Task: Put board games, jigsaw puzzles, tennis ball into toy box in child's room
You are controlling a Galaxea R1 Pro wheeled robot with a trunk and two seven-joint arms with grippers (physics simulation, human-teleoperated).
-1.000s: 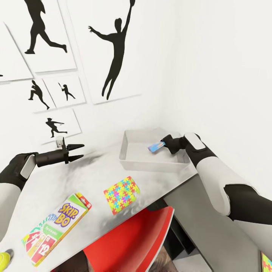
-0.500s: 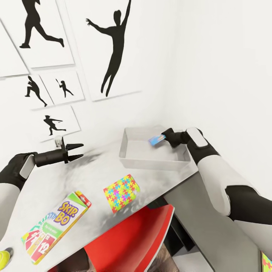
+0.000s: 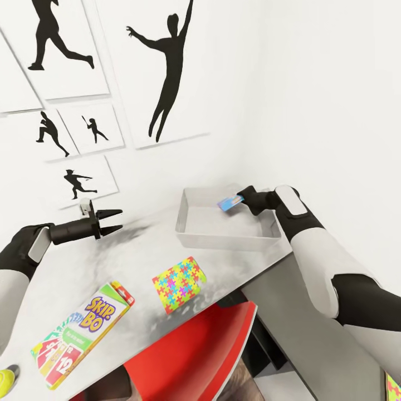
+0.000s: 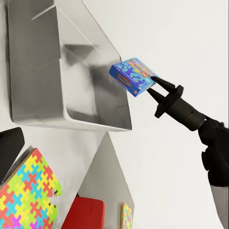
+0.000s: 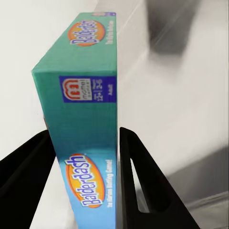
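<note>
The right tool (image 3: 238, 201) is pinching a blue board game (image 3: 226, 204) over the toy box (image 3: 223, 236), which is sitting at the table's (image 3: 111, 262) far corner near the wall. The left tool (image 3: 114, 220) is hovering spread over bare table. Skip-Bo (image 3: 83, 334) and a jigsaw puzzle (image 3: 178, 285) are lying near the front edge. The right wrist view is showing "Balderdash" lettering on the box.
</note>
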